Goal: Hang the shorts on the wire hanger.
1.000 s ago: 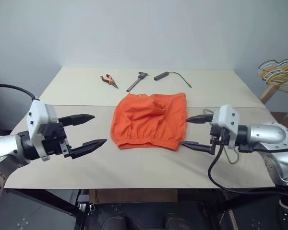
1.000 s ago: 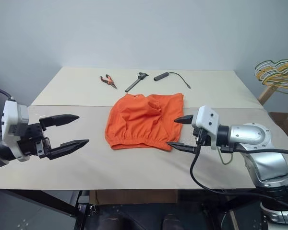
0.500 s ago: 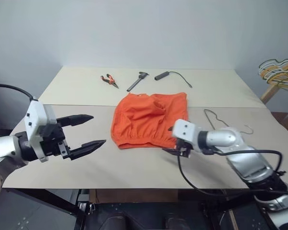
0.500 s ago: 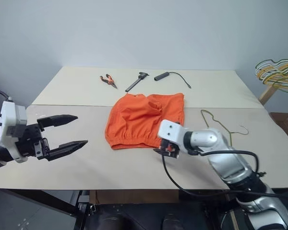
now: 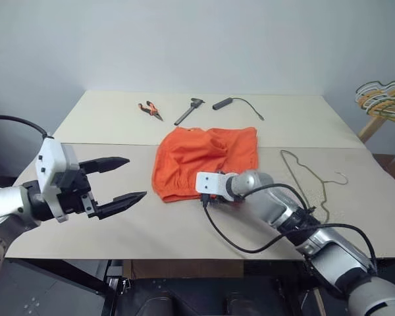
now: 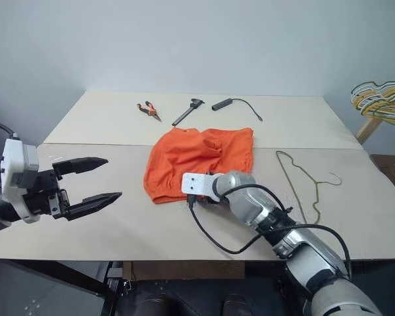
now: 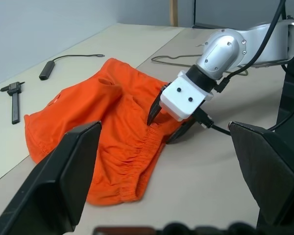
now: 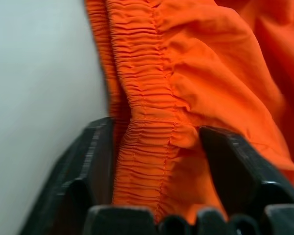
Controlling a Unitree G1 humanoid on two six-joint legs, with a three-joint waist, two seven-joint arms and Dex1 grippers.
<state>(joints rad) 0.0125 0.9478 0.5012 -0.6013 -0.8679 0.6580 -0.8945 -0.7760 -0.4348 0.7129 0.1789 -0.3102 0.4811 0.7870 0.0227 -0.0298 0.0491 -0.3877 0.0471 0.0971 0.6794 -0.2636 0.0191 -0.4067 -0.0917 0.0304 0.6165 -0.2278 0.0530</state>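
My right gripper (image 7: 162, 123) is closing around the bright orange fabric shorts' (image 5: 204, 161) waistband; thin grey wire hanger (image 5: 307, 182) lies untouched; left gripper (image 5: 118, 179) spread.

I see soft, even light on the table (image 5: 184, 227), with faint shadows close under the shorts (image 5: 197, 161); my right wrist view blurs near its fingers (image 8: 93, 161)
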